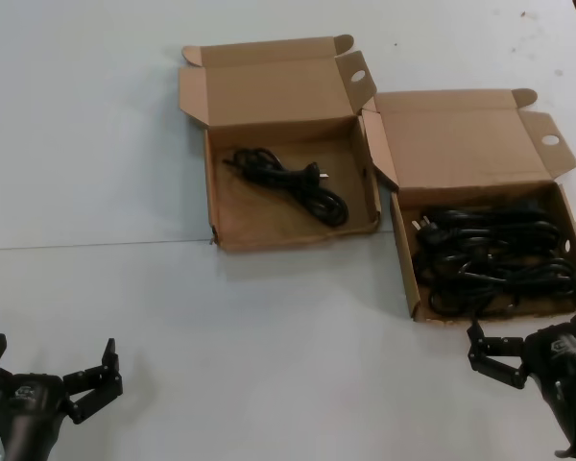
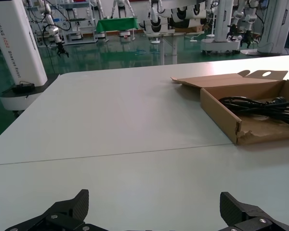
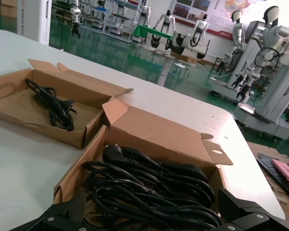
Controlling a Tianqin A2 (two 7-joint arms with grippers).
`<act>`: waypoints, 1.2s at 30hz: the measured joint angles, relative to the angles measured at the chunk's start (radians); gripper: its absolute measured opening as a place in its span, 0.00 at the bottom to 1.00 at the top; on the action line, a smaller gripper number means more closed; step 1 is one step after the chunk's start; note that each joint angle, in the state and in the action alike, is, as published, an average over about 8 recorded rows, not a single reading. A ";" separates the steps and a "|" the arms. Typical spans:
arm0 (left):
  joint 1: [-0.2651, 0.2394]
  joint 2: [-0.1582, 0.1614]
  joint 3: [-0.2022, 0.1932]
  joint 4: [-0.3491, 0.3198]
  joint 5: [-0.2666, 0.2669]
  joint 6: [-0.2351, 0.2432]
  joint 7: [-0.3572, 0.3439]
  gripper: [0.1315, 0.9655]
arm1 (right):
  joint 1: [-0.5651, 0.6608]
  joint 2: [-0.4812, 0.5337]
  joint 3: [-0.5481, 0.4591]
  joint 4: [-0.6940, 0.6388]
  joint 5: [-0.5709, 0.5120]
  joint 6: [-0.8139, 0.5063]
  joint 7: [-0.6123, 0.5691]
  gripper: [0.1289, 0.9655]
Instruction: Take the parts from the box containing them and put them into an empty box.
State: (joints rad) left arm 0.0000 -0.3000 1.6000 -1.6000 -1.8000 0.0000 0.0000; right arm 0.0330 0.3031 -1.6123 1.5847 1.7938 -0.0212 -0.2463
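Resting on: a white table [image 1: 125, 173], two open cardboard boxes sit side by side at its far right part, their lids folded back.
Full box: the box containing them [image 1: 403, 252] is the right-hand one, its straight front wall near the right gripper; it is packed with coiled black power cables [image 1: 490, 257], a plug showing at the far left corner of the pile.
Second box: the squarer box [image 1: 213, 182] stands just left of the full one and slightly farther away, its near right corner just beside the other box's folded side flap; whether they touch I cannot tell.
Its contents: one black cable [image 1: 293, 180] already lies coiled on its floor, so it is not strictly empty.
Right gripper: the right gripper [image 1: 533, 336] hangs at the near edge of the full box, over its near right corner; jaws spread wide, nothing between them, the fingers [image 3: 62, 211] framing the cable pile in the right wrist view.
Left gripper: the left gripper [image 1: 50, 367] waits low at the near left of the table, well apart from both boxes; jaws spread wide and holding nothing.
Left wrist view: it looks across bare table toward the squarer box's dented front corner.
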 joint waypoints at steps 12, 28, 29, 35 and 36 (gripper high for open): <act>0.000 0.000 0.000 0.000 0.000 0.000 0.000 1.00 | 0.000 0.000 0.000 0.000 0.000 0.000 0.000 1.00; 0.000 0.000 0.000 0.000 0.000 0.000 0.000 1.00 | 0.000 0.000 0.000 0.000 0.000 0.000 0.000 1.00; 0.000 0.000 0.000 0.000 0.000 0.000 0.000 1.00 | 0.000 0.000 0.000 0.000 0.000 0.000 0.000 1.00; 0.000 0.000 0.000 0.000 0.000 0.000 0.000 1.00 | 0.000 0.000 0.000 0.000 0.000 0.000 0.000 1.00; 0.000 0.000 0.000 0.000 0.000 0.000 0.000 1.00 | 0.000 0.000 0.000 0.000 0.000 0.000 0.000 1.00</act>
State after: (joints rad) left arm 0.0000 -0.3000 1.6000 -1.6000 -1.8000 0.0000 0.0000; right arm 0.0330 0.3031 -1.6123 1.5847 1.7938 -0.0212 -0.2463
